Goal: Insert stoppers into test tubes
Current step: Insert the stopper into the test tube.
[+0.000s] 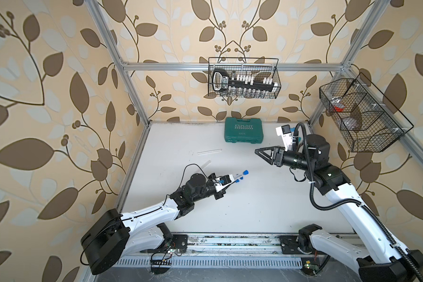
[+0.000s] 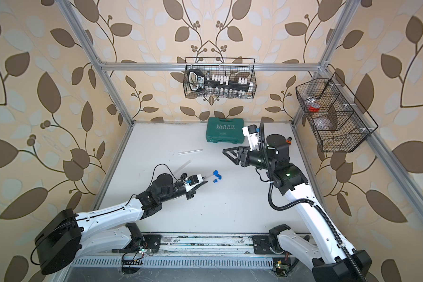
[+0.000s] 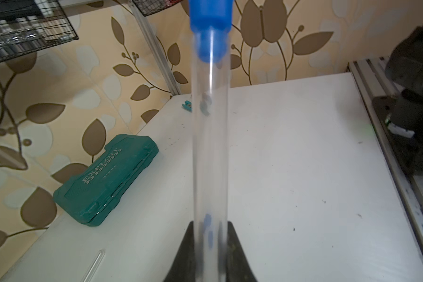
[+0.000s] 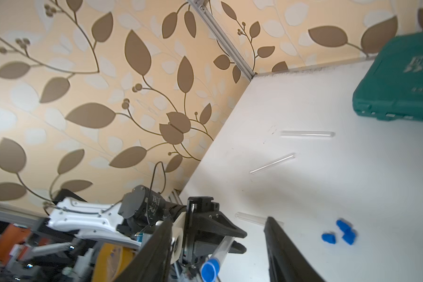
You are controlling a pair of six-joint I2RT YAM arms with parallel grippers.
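Observation:
My left gripper is shut on a clear test tube near its closed end. A blue stopper sits in the tube's far end, raised above the white table. Loose blue stoppers lie on the table just beyond that end. Bare test tubes lie flat farther back left: one, another, and a third partly behind my finger. My right gripper is open and empty, up in the air to the right of the held tube.
A green tool case lies at the back of the table. A wire basket with small vials hangs on the back wall. Another wire basket hangs on the right wall. Aluminium rails edge the table.

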